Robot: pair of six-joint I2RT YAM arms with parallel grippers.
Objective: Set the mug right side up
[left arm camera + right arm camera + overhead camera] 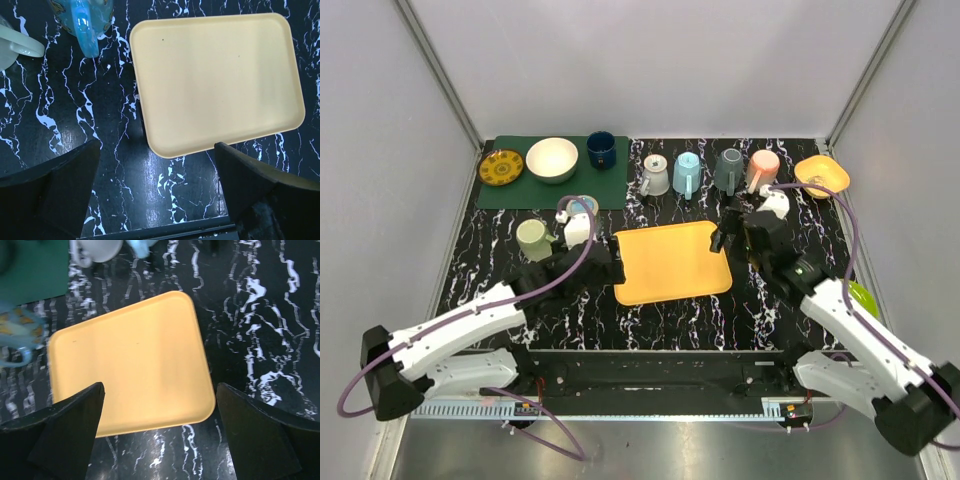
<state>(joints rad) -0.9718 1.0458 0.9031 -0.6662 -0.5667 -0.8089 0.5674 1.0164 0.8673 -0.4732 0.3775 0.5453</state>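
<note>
Pre-grasp. L arm (pixel 470 325) + R arm (pixel 850 318) jaws wide, empty, by tray (pixel 670 262). Next: reach inverted mug, prob grey mug (pixel 655 176); view unclear.

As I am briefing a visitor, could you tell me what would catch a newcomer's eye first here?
The yellow rectangular plastic tray lies bare at the middle of the black marbled table, flanked by the open left hand and right hand. Behind it, four coloured mugs line the far edge.
</note>
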